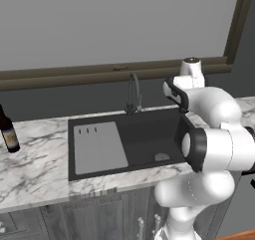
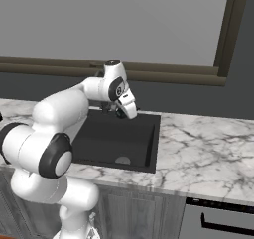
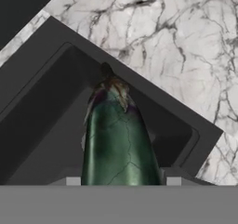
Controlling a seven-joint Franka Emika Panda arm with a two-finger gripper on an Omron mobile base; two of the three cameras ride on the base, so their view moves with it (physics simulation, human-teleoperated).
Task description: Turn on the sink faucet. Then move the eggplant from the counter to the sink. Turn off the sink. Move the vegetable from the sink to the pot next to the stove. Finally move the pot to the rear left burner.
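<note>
In the hand view the eggplant (image 3: 118, 139), dark green with a purplish sheen and a brown stem end, points away from the hand. My gripper (image 3: 123, 181) is shut on it, one finger on each side. It hangs over the rear right corner of the black sink (image 3: 42, 121). In the right base view the gripper (image 2: 121, 113) sits low over the sink (image 2: 114, 139), just in front of the faucet. The dark curved faucet (image 1: 133, 92) rises behind the basin (image 1: 144, 139). I cannot tell whether water is running.
A grey drainboard (image 1: 99, 147) fills the left part of the sink. A dark bottle (image 1: 7, 129) stands on the marble counter (image 1: 35, 159) at far left. To the right of the sink lies open marble counter (image 2: 203, 144), with an oven front (image 2: 218, 218) below it.
</note>
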